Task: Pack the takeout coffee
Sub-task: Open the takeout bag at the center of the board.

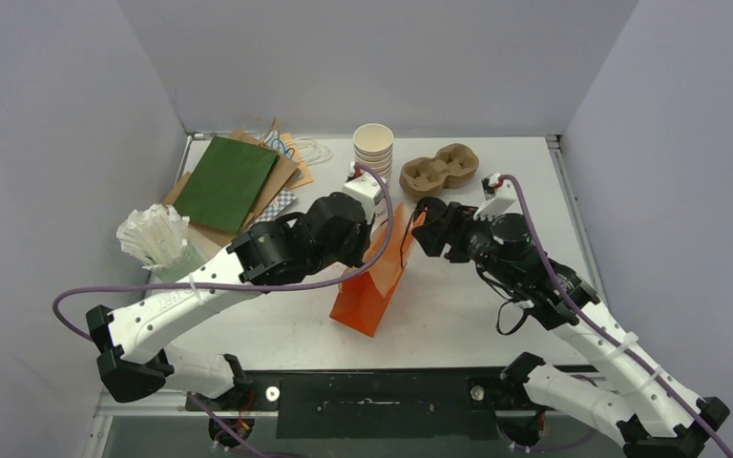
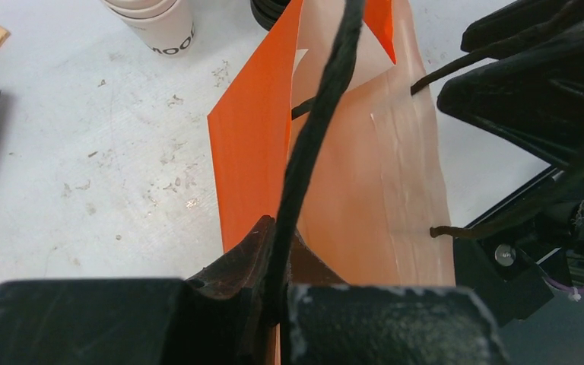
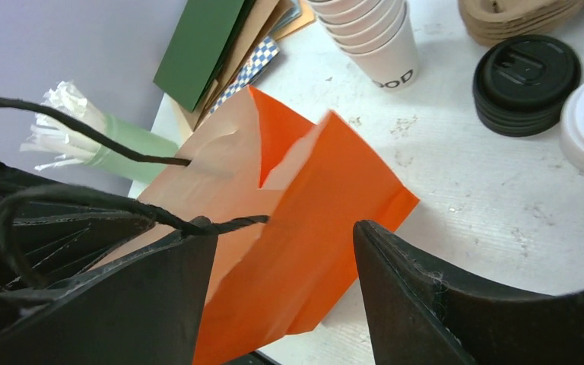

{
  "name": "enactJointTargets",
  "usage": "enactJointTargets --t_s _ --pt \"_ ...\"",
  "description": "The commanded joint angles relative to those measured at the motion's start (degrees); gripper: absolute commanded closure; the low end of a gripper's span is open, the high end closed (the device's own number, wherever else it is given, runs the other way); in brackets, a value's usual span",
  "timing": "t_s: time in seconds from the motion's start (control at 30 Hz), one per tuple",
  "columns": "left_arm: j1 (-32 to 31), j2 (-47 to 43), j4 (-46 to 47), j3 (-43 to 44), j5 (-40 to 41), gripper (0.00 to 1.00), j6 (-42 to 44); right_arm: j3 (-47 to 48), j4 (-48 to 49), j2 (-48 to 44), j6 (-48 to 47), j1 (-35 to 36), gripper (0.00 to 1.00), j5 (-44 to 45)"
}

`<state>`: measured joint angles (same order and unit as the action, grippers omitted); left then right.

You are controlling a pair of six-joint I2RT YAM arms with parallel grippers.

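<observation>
The left gripper is clamped on the black cord handle, holding the orange bag up at frame centre, presumably for loading; the right gripper stands open at its mouth; no capped coffee cup is in view.

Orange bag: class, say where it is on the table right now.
In the top view the orange bag is at the centre of the table, just nearer the robot than the cup stack; the left gripper pinches its handle.
</observation>
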<state>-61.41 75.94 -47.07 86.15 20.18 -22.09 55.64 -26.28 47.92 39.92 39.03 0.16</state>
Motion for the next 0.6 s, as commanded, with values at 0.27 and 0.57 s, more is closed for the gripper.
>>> enactJointTargets --t_s 0.27,0.57 --pt "0.06 -2.52 -0.07 0.13 2.37 1.00 -0.62 5.84 -3.30 4.14 -4.01 0.15 0.27 -3.65" --pt "0.15 -3.43 0.34 -0.40 0.03 1.00 -0.58 10.06 -5.06 -1.16 -18.03 0.12 0.11 -0.93"
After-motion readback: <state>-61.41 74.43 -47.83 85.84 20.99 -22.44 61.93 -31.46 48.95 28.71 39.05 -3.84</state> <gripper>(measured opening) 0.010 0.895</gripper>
